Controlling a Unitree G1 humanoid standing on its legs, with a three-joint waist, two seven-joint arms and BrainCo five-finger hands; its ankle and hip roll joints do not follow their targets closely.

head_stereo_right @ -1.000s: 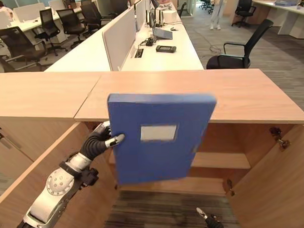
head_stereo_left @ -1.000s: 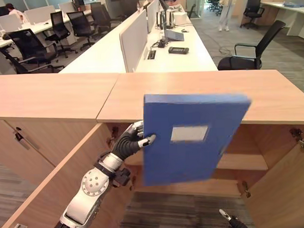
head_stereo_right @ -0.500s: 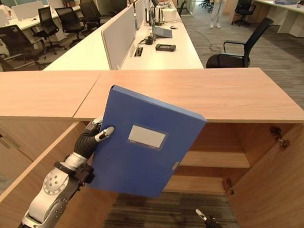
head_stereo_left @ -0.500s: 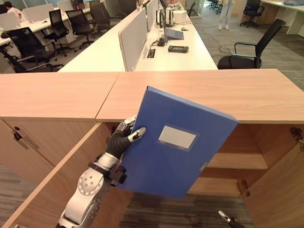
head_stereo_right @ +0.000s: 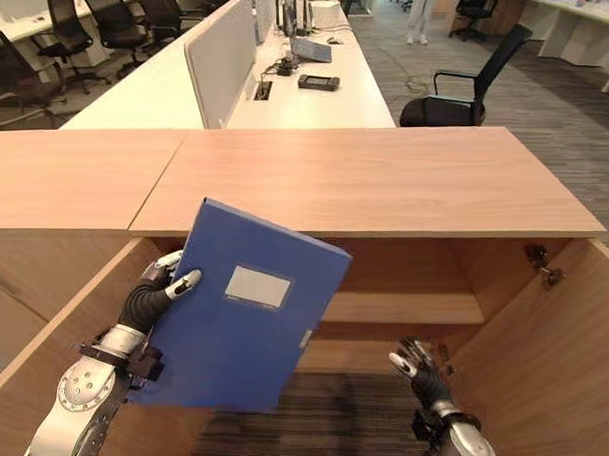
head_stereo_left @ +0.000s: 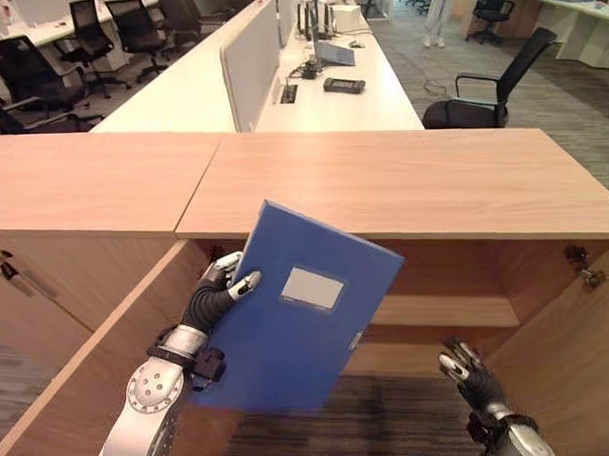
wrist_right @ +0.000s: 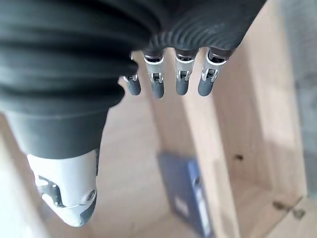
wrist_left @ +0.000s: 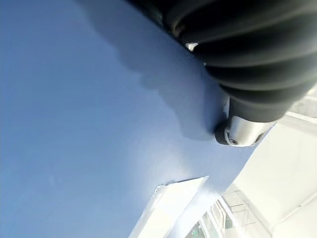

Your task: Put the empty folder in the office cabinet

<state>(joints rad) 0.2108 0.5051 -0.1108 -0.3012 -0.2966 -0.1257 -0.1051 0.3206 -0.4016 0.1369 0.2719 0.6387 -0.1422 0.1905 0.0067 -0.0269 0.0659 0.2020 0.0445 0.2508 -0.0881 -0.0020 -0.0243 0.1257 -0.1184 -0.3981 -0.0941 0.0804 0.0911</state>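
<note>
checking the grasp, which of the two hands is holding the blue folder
The left hand: its thumb and fingers pinch the blue folder's edge in front of the open cabinet. The right hand is low, fingers relaxed, holding nothing.

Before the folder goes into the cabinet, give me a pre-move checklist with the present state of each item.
1. Folder held: ok. The left robot hand has its thumb over the front edge of the blue folder.
2. Folder orientation: not ok. It is tilted, not upright or level, in front of the opening.
3. Cabinet open: ok. The doors stand open and the shelf is exposed.
4. Room inside: ok. The right wrist view shows another blue folder standing inside a wooden compartment, with free space beside it.
5. Right robot hand: ok. It is open and low by the right door, apart from the folder.
</note>
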